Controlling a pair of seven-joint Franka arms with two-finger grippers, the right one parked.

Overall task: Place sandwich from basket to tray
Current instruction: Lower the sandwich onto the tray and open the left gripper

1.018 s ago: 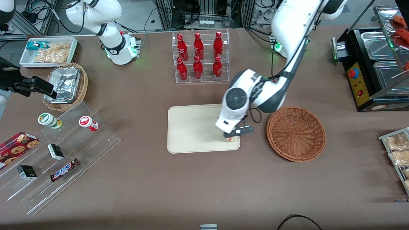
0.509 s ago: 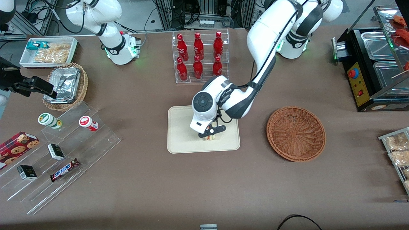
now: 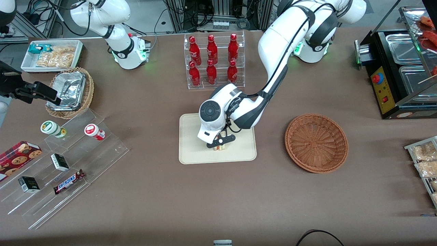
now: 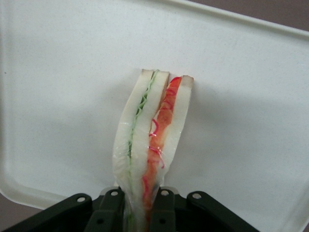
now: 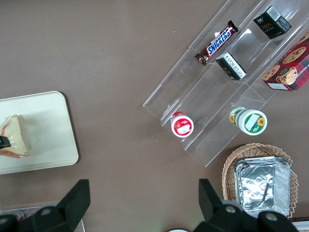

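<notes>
Brown matte cloth covers the table (image 3: pixel 218 198), with cables and frame rails at its back edge. Toward the parked arm's end, well away from the gripper, a white shallow bin (image 3: pixel 51 54) holds snack packets, and beside it a tan wicker basket (image 3: pixel 70 92) holds crumpled foil trays. Nearer the front camera, clear acrylic steps (image 3: pixel 68 171) carry small jars, dark boxes and a chocolate bar; the right wrist view shows these from above, with the bar's wrapper readable. A clear rack (image 3: pixel 213 61) of red bottles stands farther from the front camera than the gripper.

The gripper (image 3: pixel 220 141) hangs low over the tray (image 3: pixel 191 150), a flat cream rectangle with rounded corners and a low rim. Its fingers (image 4: pixel 111 212) are pinched on the sandwich (image 3: pixel 220 146), which stands on edge over the tray's middle. Only the left wrist view shows the wedge closely (image 4: pixel 149 145): pale bread slices squeezed together at the grip, green and red filling along the cut edge, glossy wrap. Whether it touches the tray cannot be told.

Toward the working arm's end, well apart from the gripper, sits the round, shallow, reddish-brown woven basket (image 3: pixel 316 142), with nothing in it.
</notes>
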